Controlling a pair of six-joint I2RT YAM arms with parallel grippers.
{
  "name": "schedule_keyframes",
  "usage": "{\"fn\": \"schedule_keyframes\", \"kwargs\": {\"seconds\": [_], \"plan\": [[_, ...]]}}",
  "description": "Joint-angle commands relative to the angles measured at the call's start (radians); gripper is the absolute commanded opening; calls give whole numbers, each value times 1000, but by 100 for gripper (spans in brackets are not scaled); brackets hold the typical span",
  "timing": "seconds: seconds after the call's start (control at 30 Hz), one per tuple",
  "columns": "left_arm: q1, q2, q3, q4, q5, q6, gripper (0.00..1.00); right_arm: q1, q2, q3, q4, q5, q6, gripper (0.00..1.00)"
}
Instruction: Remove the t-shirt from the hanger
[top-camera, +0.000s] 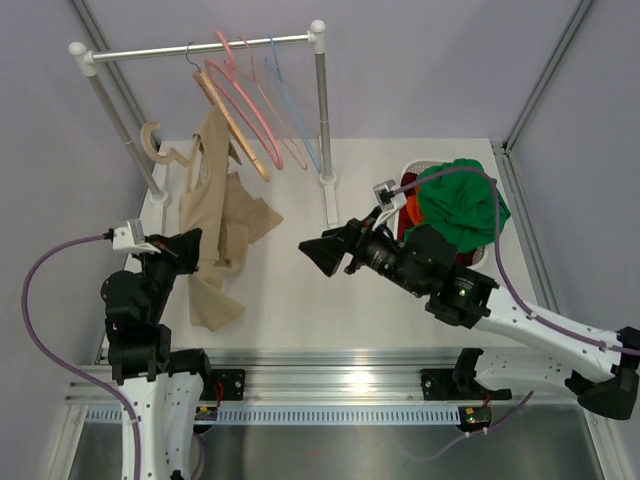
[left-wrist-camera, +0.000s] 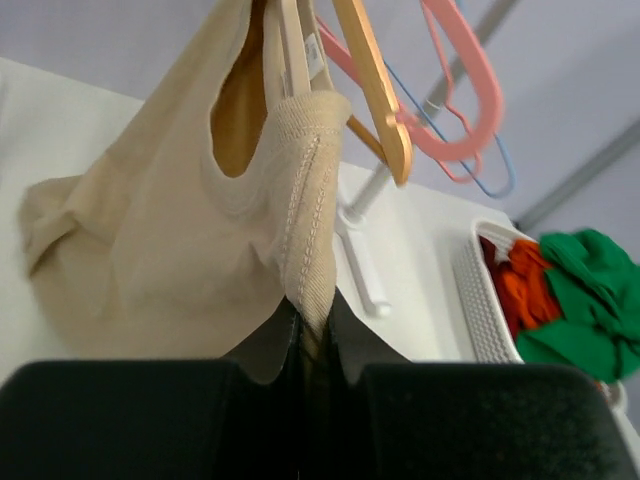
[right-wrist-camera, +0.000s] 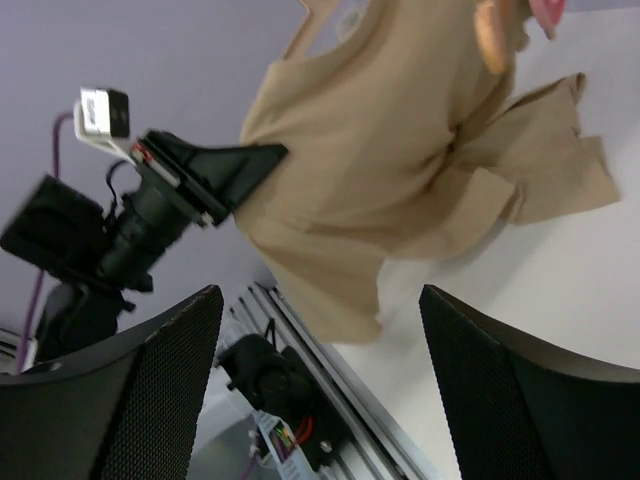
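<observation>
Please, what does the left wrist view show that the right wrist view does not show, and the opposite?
Only the left wrist view shows the white basket with the green cloth and the red-orange cloth, and the blue hanger. Only the right wrist view shows the right end effector, open and holding nothing. Both show the t-shirt and the left end effector, shut on its fabric.

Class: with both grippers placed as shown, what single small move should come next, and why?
Probably advance the open right gripper toward the hanger to steady it: the left gripper is shut on the t-shirt, which hangs on that hanger, while the right gripper touches nothing.
</observation>
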Motion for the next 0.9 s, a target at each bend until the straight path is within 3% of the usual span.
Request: {"fn": "schedule_keyframes", "kwargs": {"seconds": [0.0, 0.33, 0.5, 0.87], "plan": [[-79, -70, -3, -21, 111, -36, 0, 3, 125, 122, 114, 19, 120, 84], [-217, -163, 14, -63, 128, -87, 0, 129, 495, 338, 204, 100, 154, 76], [-257, -183, 17, -66, 129, -94, 0, 130, 574, 378, 276, 85, 180, 70], [-274, -191, 18, -71, 184, -53, 0, 124, 660, 472, 217, 88, 137, 70]]}}
